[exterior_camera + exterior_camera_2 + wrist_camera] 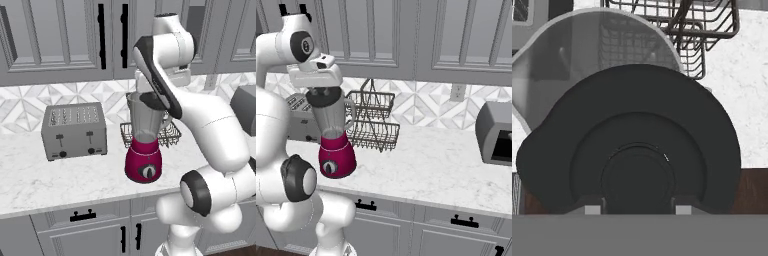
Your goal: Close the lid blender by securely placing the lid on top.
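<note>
The blender [144,162] stands on the marble counter, with a magenta base, a round dial and a clear tapered jar [332,117]. My gripper [323,89] is above the jar but off to its front right, shut on the lid [323,96], a round black cap level with the jar's rim. In the hand view my gripper [638,207] has its fingertips [592,209] on either side of the lid's centre knob. There the lid [637,145] covers most of the jar's mouth, and the rim [587,22] still shows past its far edge. I cannot tell whether the lid touches the rim.
A grey boxy toaster [75,130] sits left of the blender. A black wire basket [373,125] stands close behind the jar. A grey appliance [496,132] is far right. Wall cabinets [406,35] hang above the arm. The counter's front edge [75,205] is near the base.
</note>
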